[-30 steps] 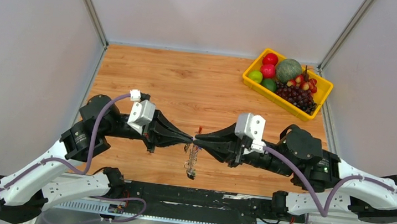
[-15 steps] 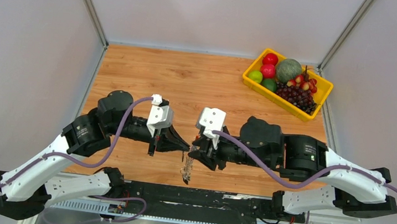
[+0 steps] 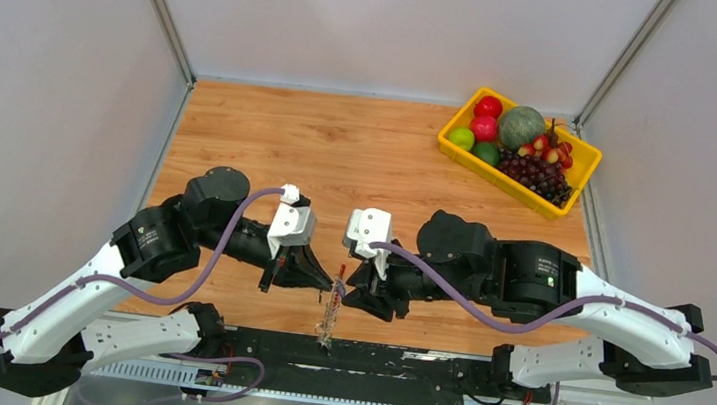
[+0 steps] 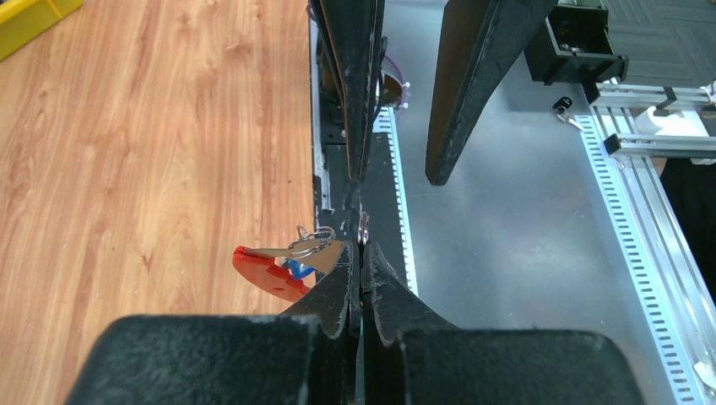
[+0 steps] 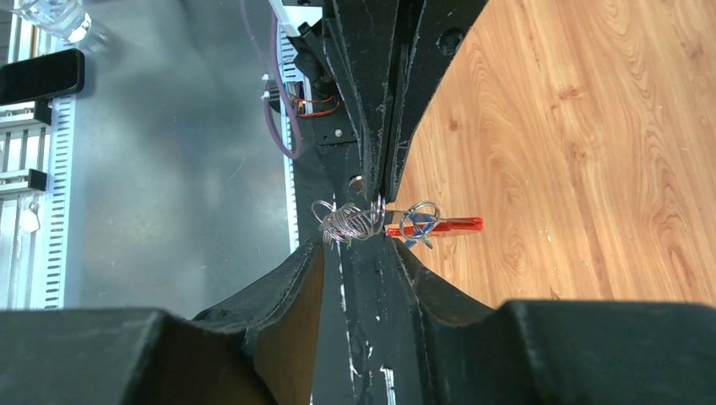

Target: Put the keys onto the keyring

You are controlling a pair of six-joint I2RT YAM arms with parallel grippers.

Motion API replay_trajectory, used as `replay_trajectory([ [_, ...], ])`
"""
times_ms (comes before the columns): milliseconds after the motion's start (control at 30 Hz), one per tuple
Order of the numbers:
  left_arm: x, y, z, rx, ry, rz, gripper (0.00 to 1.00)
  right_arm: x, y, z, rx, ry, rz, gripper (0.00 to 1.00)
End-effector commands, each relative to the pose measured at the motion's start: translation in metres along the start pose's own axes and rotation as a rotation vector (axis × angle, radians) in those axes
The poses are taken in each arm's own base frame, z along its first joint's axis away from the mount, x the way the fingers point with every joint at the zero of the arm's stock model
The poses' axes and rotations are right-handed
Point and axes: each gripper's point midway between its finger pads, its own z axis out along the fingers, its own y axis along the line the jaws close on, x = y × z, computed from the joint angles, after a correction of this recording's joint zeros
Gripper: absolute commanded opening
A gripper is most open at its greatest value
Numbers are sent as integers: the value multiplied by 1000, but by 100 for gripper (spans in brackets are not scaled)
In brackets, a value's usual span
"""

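Observation:
The keyring [image 3: 340,273] hangs in the air between both grippers over the table's near edge, its red curved part [image 4: 264,270] and grey strip [image 4: 328,256] sticking out sideways. A blue-headed key [image 4: 295,268] and a tangle of silver wire rings [image 5: 346,221] hang with it; the rest of the keys [image 3: 328,316] dangle below as a thin bunch. My left gripper [image 4: 361,246] is shut on a wire ring of the keyring. My right gripper [image 5: 359,245] faces it, open, its fingertips [image 5: 314,251] on either side of the ring tangle, not clamped.
A yellow fruit tray [image 3: 453,150] stands at the far right of the wooden table [image 3: 340,150]. A black rail [image 3: 378,357] and slotted metal channels [image 4: 642,253] run along the near edge under the grippers. Grey walls close in both sides.
Both grippers and the hanging bunch have moved toward the near edge. The right arm swung in to the left, and its jaws went from nearly closed to open.

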Motion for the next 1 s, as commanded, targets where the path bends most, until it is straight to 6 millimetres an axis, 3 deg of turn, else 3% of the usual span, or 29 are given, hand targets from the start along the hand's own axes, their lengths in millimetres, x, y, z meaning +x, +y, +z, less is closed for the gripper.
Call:
replay_trajectory([
  [0,-18,-11,-8,36,-51,73,0,-3,5,9,-41,3,6,35],
  [300,-18,-15,-10,46,-60,89,0,-4,6,24,-53,23,-12,32],
  [767,-17,-17,-12,47,-65,95,0,-14,4,29,-54,10,-59,25],
  [900,-17,-16,-11,47,-64,97,0,-15,4,30,-55,10,-67,18],
  [967,-16,-17,-11,48,-63,98,0,-13,4,32,-57,16,-70,9],
])
